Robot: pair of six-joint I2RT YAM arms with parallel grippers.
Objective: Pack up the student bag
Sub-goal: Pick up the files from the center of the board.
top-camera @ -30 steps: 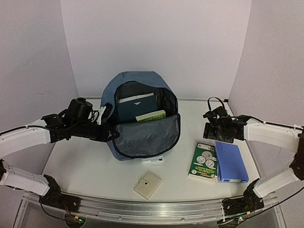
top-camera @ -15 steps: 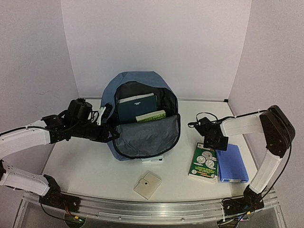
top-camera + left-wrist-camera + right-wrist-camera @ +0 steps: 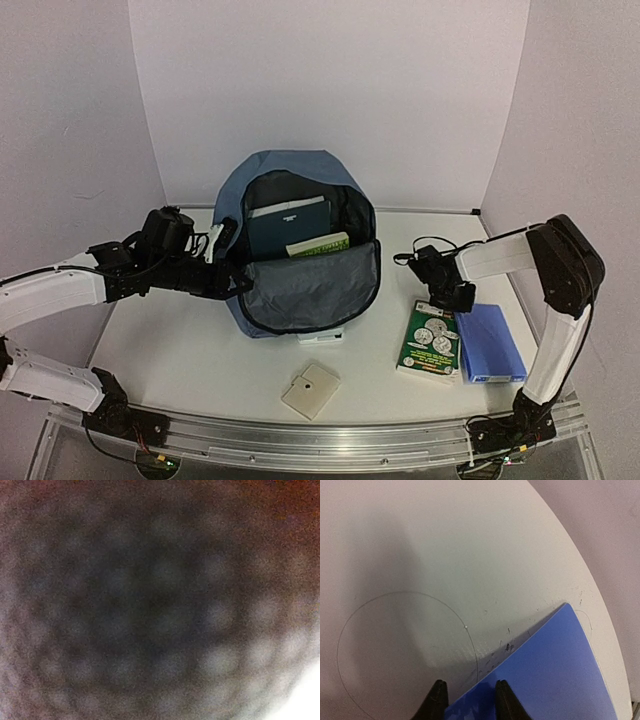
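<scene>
Right gripper [image 3: 447,292] has pulled in and dropped onto the far corner of the blue case [image 3: 490,345]. Its jaws have narrowed from wide to a small gap astride that corner; whether they pinch it I cannot tell. Left gripper [image 3: 232,280] stays clamped on the left rim of the one student bag [image 3: 290,165], which lies open at the middle back of the table [image 3: 170,340] with two books [image 3: 285,228] inside. Beside it lie one blue case, one green book [image 3: 430,340] and one beige square [image 3: 311,390].

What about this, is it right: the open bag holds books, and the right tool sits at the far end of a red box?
Not quite: the box at the right tool is blue, not red; the right wrist view shows it. The rest holds.
</scene>
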